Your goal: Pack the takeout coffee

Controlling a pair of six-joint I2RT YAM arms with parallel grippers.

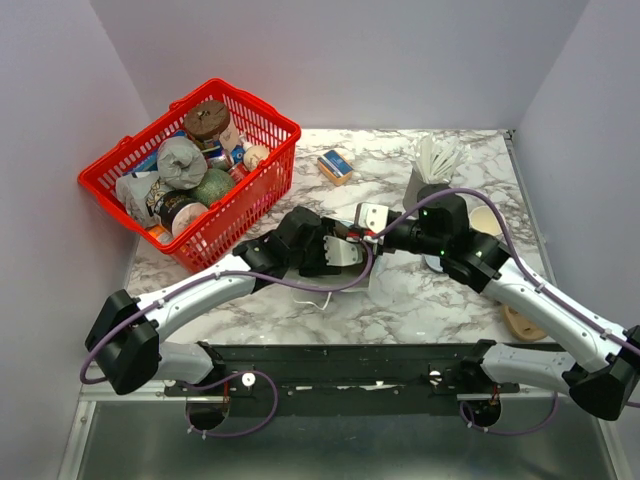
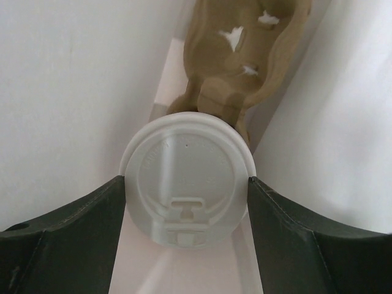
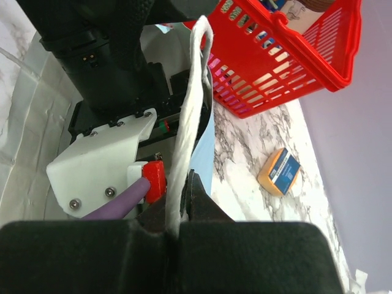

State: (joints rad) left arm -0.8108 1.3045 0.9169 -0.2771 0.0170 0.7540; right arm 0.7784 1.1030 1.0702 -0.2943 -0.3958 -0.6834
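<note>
My left hand (image 2: pixel 187 187), spread wide, grips the takeout coffee (image 2: pixel 184 165) by its white lid, inside the white bag (image 2: pixel 73 92); the lid's embossed lettering is unreadable. My right hand (image 3: pixel 176 226) is closed, pinching the bag's rim.

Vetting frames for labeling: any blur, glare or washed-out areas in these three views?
Top external: even light, sharp, no glare on the marble table. Left wrist: white lid in focus, white bag around it washed out, brown tray behind soft. Right wrist: right tool a dark blur up close; red basket sharp.
</note>
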